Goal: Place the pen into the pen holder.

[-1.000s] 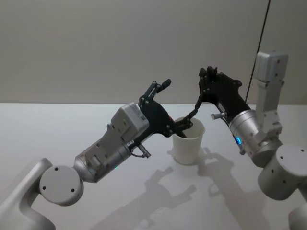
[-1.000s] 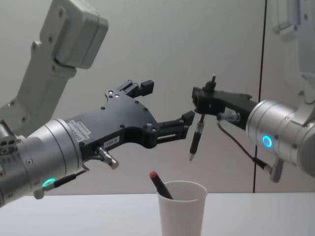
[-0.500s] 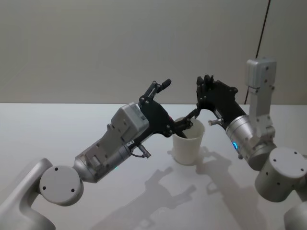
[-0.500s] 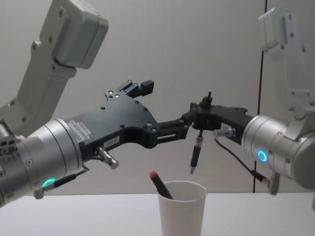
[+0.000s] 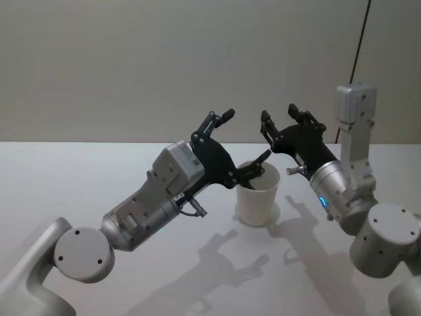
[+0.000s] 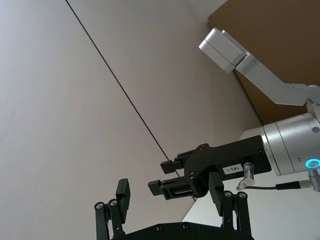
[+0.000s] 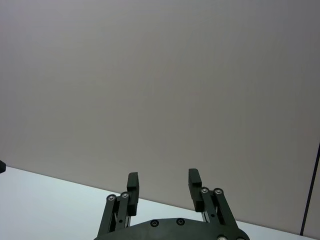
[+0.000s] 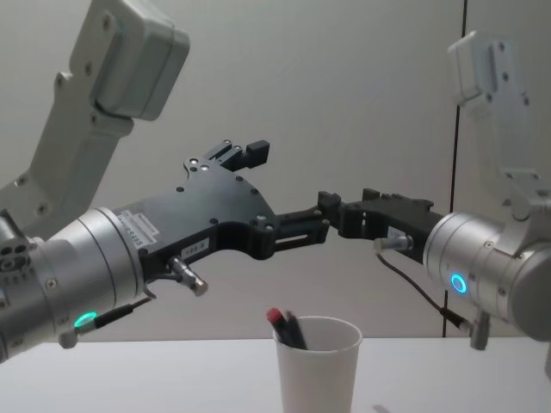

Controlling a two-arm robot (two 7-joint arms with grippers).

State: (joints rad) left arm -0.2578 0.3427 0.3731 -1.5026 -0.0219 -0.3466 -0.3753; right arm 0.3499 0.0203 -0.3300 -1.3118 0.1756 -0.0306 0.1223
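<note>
The task looks done. The pen (image 8: pixel 286 327) stands in the cup (image 8: pixel 317 366), its red end leaning out over the rim, directly below both hands. A second dark shaft seems to lie beside it in the cup, though the two are hard to separate. The cup sits on the bench (image 5: pixel 79 171).

The right hand (image 8: pixel 344 215) hangs above the cup with its fingers (image 7: pixel 132 184) spread wide and nothing between them. The left hand (image 5: pixel 244 142) hovers just beside it, above the cup's near rim, also wide and empty, one finger reaching toward the cup mouth.

Half a second ago the right hand held a pen upright by its upper part, tip pointing down over the cup. Now that pen is gone from the hand and the fingers have parted, so it has dropped in. The left hand has not moved. What remains is only to draw the arms back.
</note>
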